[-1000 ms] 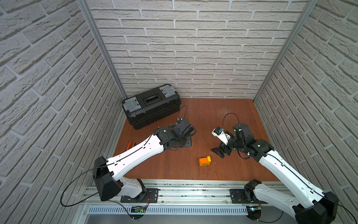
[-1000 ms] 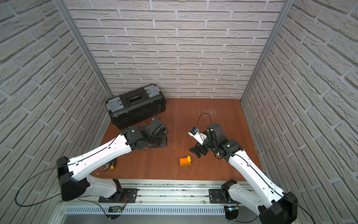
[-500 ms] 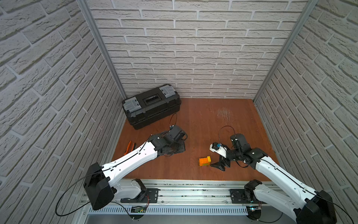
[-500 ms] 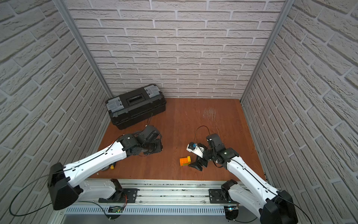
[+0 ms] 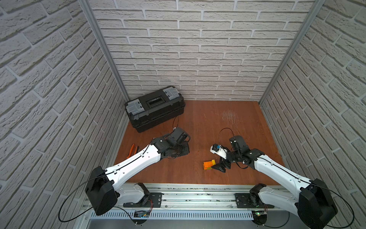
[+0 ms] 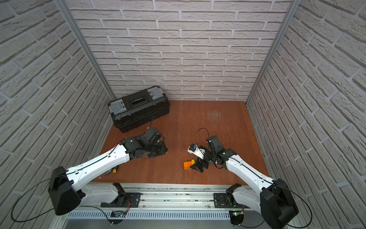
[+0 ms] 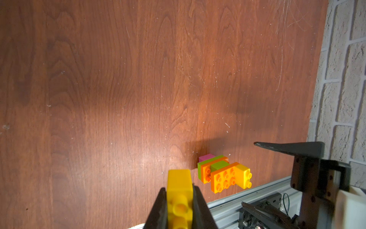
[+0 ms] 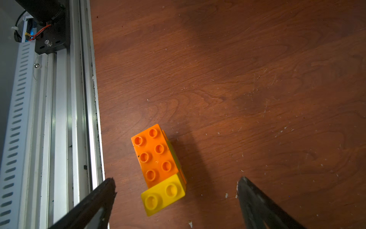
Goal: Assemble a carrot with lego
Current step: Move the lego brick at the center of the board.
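- The left arm (image 5: pixel 136 160) rises from its base on the front rail (image 5: pixel 198 195) and stretches diagonally over the table (image 5: pixel 208 123) toward the middle. Its wrist is folded down, well above the wood and just in front of the toolbox (image 5: pixel 154 108).
- The left gripper (image 7: pixel 179 195) is clenched on a yellow brick (image 7: pixel 179 184). The black fingers (image 7: pixel 158 208) press its two side faces, and the brick sticks out past the tips, off the table.
- The right arm (image 5: pixel 277 168) comes from its base at the other end of the rail. Its forearm slopes inward and down, the elbow is bent, and the wrist is turned so the gripper points back toward the rail.
- The right gripper (image 8: pixel 176 181) is released, its jaws spread wide and holding nothing. The tips are still some way above the table surface.
- The carrot (image 5: pixel 209 165) lies on its side on the table, close to the rail and just beside the right gripper's tips.
- In the right wrist view its orange studded face and one yellow end brick fall in line with the gap between the jaws. No contact shows.
- In the left wrist view the pink end points away from the rail, with lime-green and orange layers behind it.
- The carrot is well apart from the left gripper.
- Orange-handled pliers (image 5: pixel 131 149) lie by the left wall, partly under the left arm.
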`<state>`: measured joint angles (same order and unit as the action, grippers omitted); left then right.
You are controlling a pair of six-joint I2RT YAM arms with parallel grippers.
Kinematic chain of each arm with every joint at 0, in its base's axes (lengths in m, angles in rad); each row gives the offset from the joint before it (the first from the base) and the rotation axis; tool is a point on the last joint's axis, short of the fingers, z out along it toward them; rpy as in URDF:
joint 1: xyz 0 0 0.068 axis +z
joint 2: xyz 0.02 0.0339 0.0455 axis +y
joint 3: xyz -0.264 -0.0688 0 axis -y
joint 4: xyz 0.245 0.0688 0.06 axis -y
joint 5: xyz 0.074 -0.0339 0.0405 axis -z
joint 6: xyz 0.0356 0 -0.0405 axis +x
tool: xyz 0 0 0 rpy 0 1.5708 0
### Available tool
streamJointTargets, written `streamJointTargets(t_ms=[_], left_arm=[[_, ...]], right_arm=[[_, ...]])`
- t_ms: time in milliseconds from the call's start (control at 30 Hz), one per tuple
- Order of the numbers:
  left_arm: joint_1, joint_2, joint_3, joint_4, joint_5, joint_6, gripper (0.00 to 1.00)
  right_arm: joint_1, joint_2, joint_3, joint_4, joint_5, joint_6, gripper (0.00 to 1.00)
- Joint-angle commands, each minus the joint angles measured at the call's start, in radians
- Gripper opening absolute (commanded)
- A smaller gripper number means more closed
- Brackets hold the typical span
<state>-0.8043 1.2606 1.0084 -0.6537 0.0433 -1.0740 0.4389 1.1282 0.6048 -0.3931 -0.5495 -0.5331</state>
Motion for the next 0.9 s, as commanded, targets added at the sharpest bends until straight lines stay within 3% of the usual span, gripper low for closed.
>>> streamJointTargets(t_ms=[0, 600, 867], left_arm=[[0.012, 0.0, -0.014, 0.026, 0.016, 0.014, 0.0], [0.033, -0.009, -0.042, 0.026, 0.039, 0.024, 0.0], [0.034, -0.023, -0.054, 0.028, 0.041, 0.022, 0.0]], right_arm=[[0.012, 0.019, 0.03, 0.018, 0.001, -0.013, 0.96], [0.095, 0.134, 0.055, -0.081, 0.093, -0.113, 0.9], [0.103, 0.188, 0.075, -0.059, 0.082, -0.096, 0.86]])
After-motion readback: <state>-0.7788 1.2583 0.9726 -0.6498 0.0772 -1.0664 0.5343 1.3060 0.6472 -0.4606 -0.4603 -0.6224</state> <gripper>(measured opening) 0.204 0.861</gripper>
